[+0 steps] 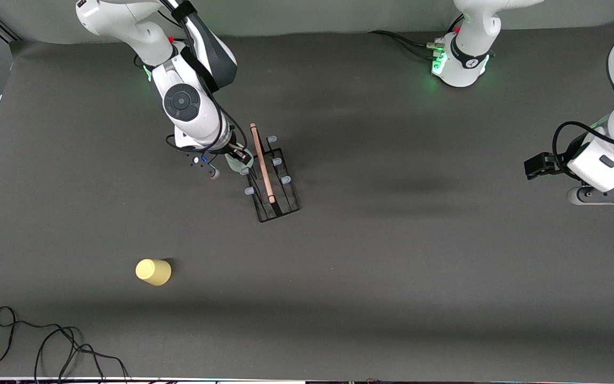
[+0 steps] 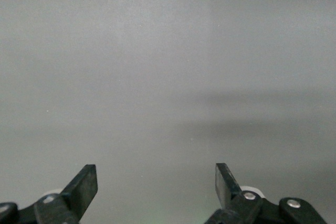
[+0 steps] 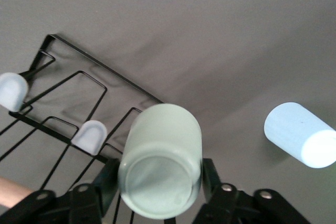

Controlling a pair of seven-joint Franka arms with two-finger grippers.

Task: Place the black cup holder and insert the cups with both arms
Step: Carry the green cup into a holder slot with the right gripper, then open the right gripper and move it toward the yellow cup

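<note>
The black cup holder (image 1: 277, 186) stands near the table's middle, with its wooden rod handle (image 1: 262, 165) on top and pale-tipped prongs (image 3: 90, 136). My right gripper (image 1: 239, 159) is opening around the sage green cup (image 3: 160, 171), whose base faces the wrist camera. The cup is at the rack's edge toward the right arm's end. I cannot tell whether the cup sits on a prong. The light blue cup (image 3: 302, 135) lies on the table beside the rack. The yellow cup (image 1: 153, 272) lies nearer the front camera. My left gripper (image 1: 535, 165) waits open and empty, and the left wrist view (image 2: 155, 174) shows only bare table.
A dark grey mat (image 1: 392, 266) covers the table. Black cables (image 1: 46, 346) lie at the front corner toward the right arm's end. More cables (image 1: 408, 42) run to another arm's base.
</note>
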